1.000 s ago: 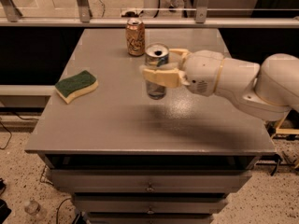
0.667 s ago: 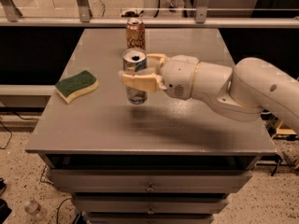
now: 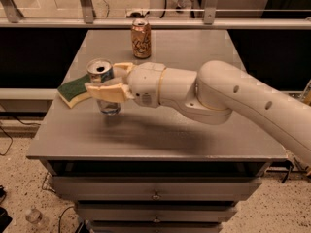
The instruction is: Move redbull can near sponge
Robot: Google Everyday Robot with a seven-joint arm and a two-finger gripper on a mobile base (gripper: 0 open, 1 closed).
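Observation:
The redbull can [image 3: 102, 73] is a slim silver and blue can with a shiny top and open tab hole. My gripper [image 3: 106, 80] is shut on it, cream fingers on either side, holding it upright at the left part of the grey table [image 3: 160, 130]. Its base is at or just above the table top. The sponge [image 3: 74, 89], dark green top over pale yellow foam, lies just left of the can, partly hidden behind it and my finger. My white arm reaches in from the right.
An orange-brown patterned can [image 3: 141, 38] stands upright at the table's far middle. A railing [image 3: 155, 23] runs behind the table. Drawers [image 3: 155, 193] sit below the front edge. The table's left edge is close to the sponge.
My gripper has carried the redbull can leftward across the table, from the middle to right beside the sponge.

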